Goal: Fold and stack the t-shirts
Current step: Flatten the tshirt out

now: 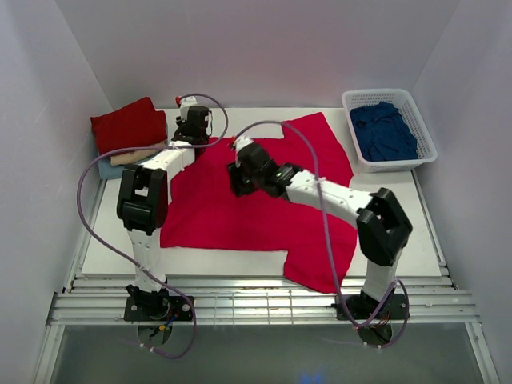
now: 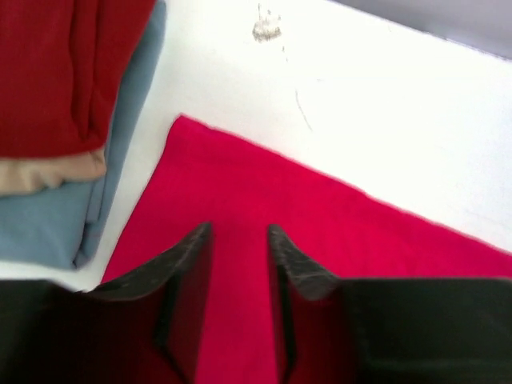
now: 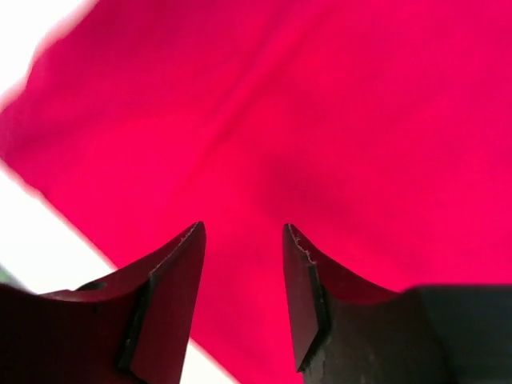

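Note:
A bright crimson-red t-shirt (image 1: 264,212) lies spread across the middle of the table, one part hanging toward the near edge. My left gripper (image 1: 194,134) hovers over its far left corner, and in the left wrist view that gripper (image 2: 238,232) is open with only red cloth (image 2: 320,240) showing in the gap. Over the shirt's upper middle my right gripper (image 1: 238,182) also stands open (image 3: 242,232), above flat red cloth (image 3: 336,120). Nothing is held by either.
At the back left sits a folded stack (image 1: 128,128): dark red shirt (image 2: 64,72) on top, cream (image 2: 40,172), pale blue (image 2: 48,228) beneath. A white lattice basket (image 1: 424,132) at the back right holds a navy shirt (image 1: 384,132). White walls enclose the table.

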